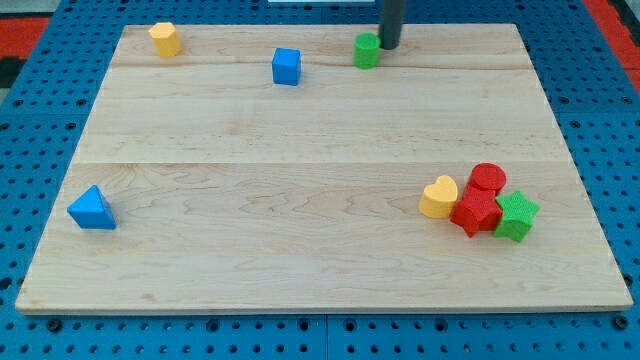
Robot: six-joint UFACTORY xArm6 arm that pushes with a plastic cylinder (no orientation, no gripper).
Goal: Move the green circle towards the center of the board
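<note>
The green circle (367,50) is found near the view's top edge of the bench (300,200), a little to the right of the middle. My tip (389,47) is seen just beside it, on its right side, touching it or almost touching it. No jaws are carried by this arm, only a straight dark rod, so nothing is clamped.

A blue cube (286,66) is placed to the left of the green circle, well apart from it. A yellow block (165,39) is seen farther left, near the top left corner. A blue triangle (92,209) is set near the left edge, lower down.

At the lower right, four blocks are bunched together: a yellow heart (438,197), a red circle (487,179), a red star-like block (476,212) and a green star (516,215).
</note>
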